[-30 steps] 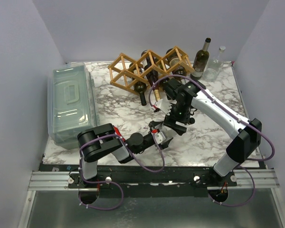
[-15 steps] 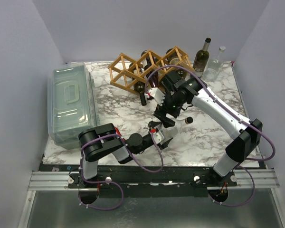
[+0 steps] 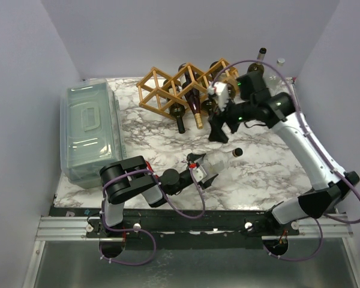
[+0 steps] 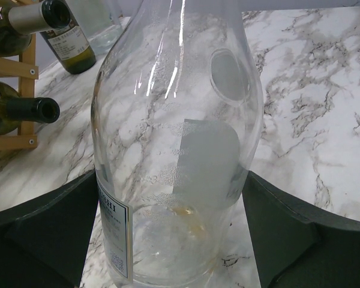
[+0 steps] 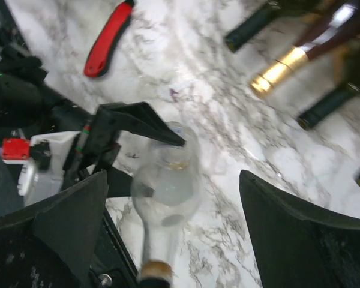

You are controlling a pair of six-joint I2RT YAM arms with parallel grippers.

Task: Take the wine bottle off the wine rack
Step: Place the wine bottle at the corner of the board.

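Standing upright near the 6 o'clock edge of the surface (image 3: 270, 171), the clear wine bottle (image 3: 221, 159) is already off its perch, capped neck pointing up. The left claw (image 4: 171, 180) straddles its wide base, fingers set far apart yet seemingly pressed on both flanks, probably to stop the round glass from tipping. Higher, toward 1 o'clock, the right claw (image 5: 173, 174) hangs spread and empty, apart from the bottle. At 12 o'clock the wooden wine rack (image 3: 168, 90) cradles dark bottles (image 3: 180, 120), their necks tilted toward the arms, which should suit an easy pull.
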